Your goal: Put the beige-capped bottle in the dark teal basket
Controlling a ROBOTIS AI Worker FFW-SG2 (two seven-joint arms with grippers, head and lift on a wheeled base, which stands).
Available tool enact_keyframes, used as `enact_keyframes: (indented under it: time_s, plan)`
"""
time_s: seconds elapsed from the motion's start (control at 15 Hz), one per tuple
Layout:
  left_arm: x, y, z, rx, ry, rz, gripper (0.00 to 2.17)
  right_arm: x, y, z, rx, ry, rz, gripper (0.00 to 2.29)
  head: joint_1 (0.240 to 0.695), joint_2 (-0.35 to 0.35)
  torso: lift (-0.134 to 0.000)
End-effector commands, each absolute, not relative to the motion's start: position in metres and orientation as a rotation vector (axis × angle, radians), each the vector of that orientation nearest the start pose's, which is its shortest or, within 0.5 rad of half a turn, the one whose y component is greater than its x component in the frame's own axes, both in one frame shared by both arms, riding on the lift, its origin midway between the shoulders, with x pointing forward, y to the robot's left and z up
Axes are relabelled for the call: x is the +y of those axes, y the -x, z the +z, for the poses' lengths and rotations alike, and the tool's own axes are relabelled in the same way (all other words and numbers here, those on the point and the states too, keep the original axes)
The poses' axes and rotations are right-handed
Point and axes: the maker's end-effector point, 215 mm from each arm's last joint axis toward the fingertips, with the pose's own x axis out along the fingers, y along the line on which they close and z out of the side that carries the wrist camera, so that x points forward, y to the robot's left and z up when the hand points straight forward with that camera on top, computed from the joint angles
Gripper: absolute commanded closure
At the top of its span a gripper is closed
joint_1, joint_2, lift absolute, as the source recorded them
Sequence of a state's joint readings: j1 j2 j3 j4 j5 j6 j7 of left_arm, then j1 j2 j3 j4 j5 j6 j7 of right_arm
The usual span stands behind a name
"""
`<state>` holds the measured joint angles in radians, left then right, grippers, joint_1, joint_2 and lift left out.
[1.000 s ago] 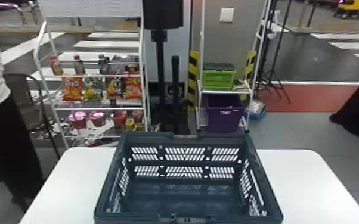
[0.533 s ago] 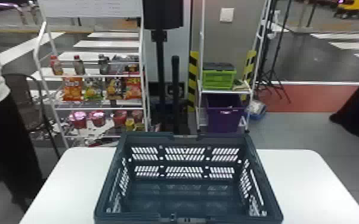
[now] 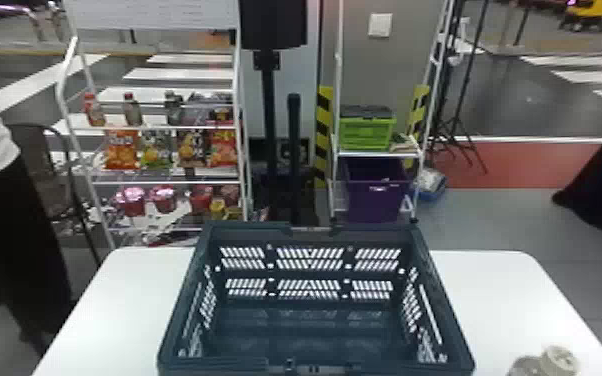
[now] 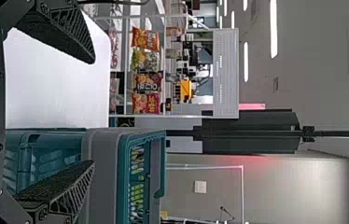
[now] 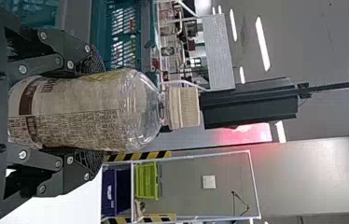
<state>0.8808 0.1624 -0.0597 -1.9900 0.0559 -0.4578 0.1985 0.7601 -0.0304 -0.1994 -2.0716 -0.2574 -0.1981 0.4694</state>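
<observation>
Support: white, smooth, flat-topped table [image 3: 495,295], both far corners rounded. Directly on it: one dark teal, rectangular plastic basket [image 3: 180,312], upright, open at top, walls perforated with rows of slots. Position: middle of table; tabletop visible to left and right; basket hides middle of table's far edge.

A shop-like display inside a larger hall.
A white wire rack [image 3: 237,75] stocked with drink bottles [image 3: 132,110], snack bags [image 3: 121,150] and red tubs [image 3: 131,201] suggests a small store, as does the dark teal basket [image 3: 310,364] on the white counter [image 3: 505,295]; strip lights [image 4: 274,28] line the ceiling [image 4: 317,60], and crossing-like stripes [image 3: 180,74] mark the floor [image 3: 505,220], closer to a demo area than a working shop.
</observation>
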Motion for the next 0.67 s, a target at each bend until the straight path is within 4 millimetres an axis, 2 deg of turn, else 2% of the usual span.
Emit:
enact_keyframes:
  time_s: [0.0,0.07,0.4,0.6]
  plan:
    - [0.248,-0.305,-0.374,0.010,-0.010,0.061,0.12,-0.240,-0.364,-0.330,-0.002,-0.121,0.282,2.17,0.499,0.000,0.000]
    - [0.248,-0.305,-0.374,0.010,-0.010,0.061,0.12,-0.239,-0.368,-0.321,-0.017,-0.120,0.284,2.17,0.499,0.000,0.000]
    - [0.240,-0.303,-0.377,0.018,-0.008,0.049,0.12,-0.202,-0.394,-0.283,-0.057,-0.108,0.354,2.17,0.499,0.000,0.000]
    - [0.236,-0.301,-0.380,0.025,-0.007,0.042,0.12,-0.177,-0.408,-0.275,-0.060,-0.097,0.396,2.17,0.499,0.000,0.000]
